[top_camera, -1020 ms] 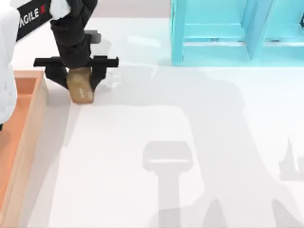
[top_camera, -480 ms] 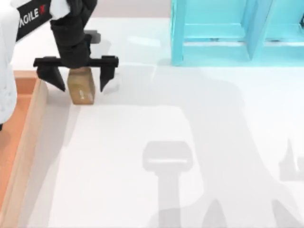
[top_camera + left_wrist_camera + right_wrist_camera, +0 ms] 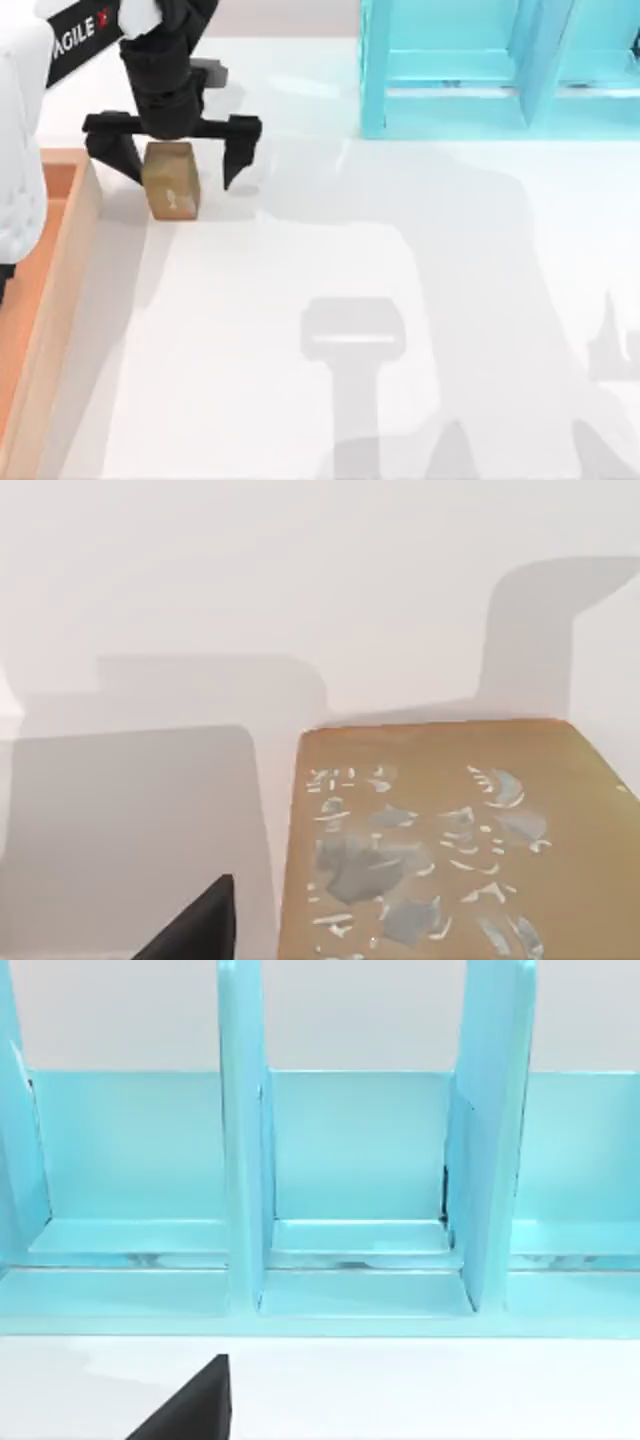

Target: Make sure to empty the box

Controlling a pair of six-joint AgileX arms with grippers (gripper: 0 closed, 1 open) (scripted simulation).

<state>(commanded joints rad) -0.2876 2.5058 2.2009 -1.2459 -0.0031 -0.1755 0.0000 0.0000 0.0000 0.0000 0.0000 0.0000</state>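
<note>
One tan-rimmed box [image 3: 60, 290] (reddish floor) lies beside the wide-open, empty left hand [image 3: 172, 160].

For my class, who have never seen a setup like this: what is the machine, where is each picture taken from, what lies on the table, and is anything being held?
It is a pair of AgileX robot arms at a white table. The top view looks down from above. There the left gripper hangs open over a small brown block, which stands on the table just outside the box, a wooden tray at the left edge. Nothing is held. The left wrist view, from that arm's own camera, shows the block's patterned top close up. The right wrist view faces a turquoise shelf frame standing at the table's back.
</note>
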